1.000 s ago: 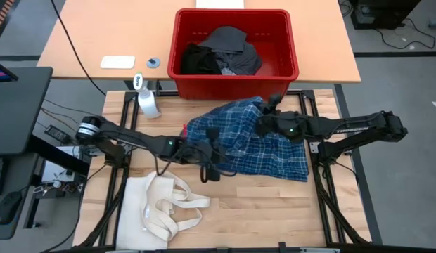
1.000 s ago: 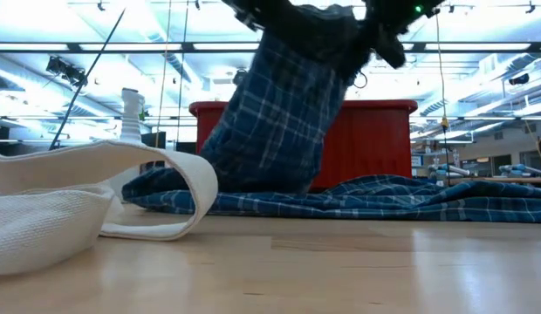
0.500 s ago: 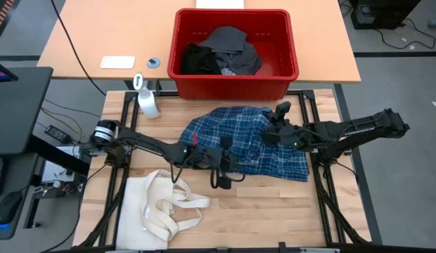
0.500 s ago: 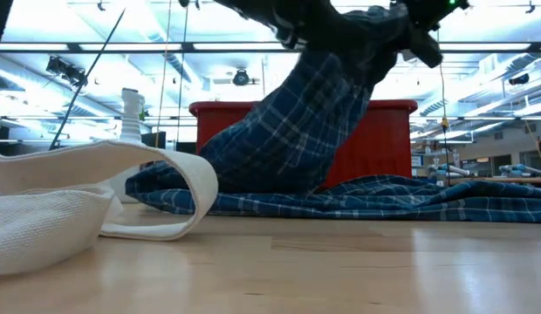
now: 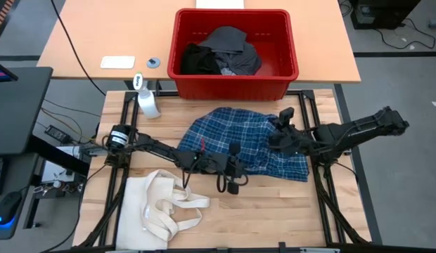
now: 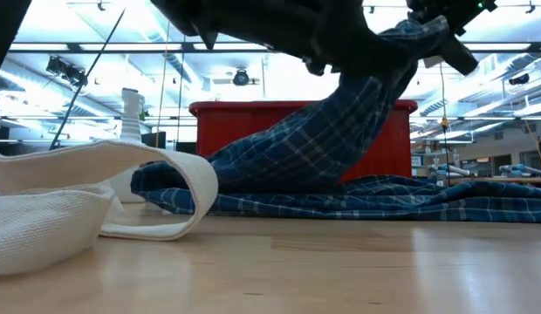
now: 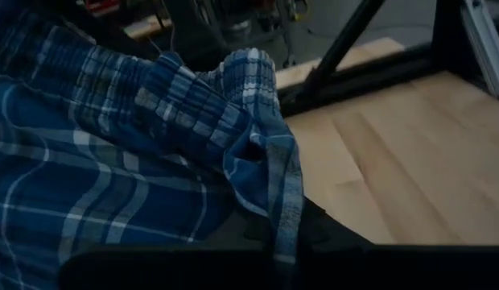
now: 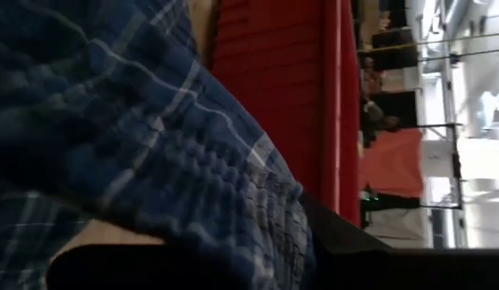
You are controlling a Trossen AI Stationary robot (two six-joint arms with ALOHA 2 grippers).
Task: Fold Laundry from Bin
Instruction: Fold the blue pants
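Two end effectors grip the blue plaid shirt, which lies on the worktop just in front of the bin. Nearest, the left end effector is clamped on the shirt's front edge. Farther back, the right end effector is clamped on its right side. Remaining laundry sits inside the bin.

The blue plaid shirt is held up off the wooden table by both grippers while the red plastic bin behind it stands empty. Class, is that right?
Not quite. The red plastic bin is not empty: the high view shows dark garments inside. The rest holds: the left gripper and right gripper hold the blue plaid shirt.
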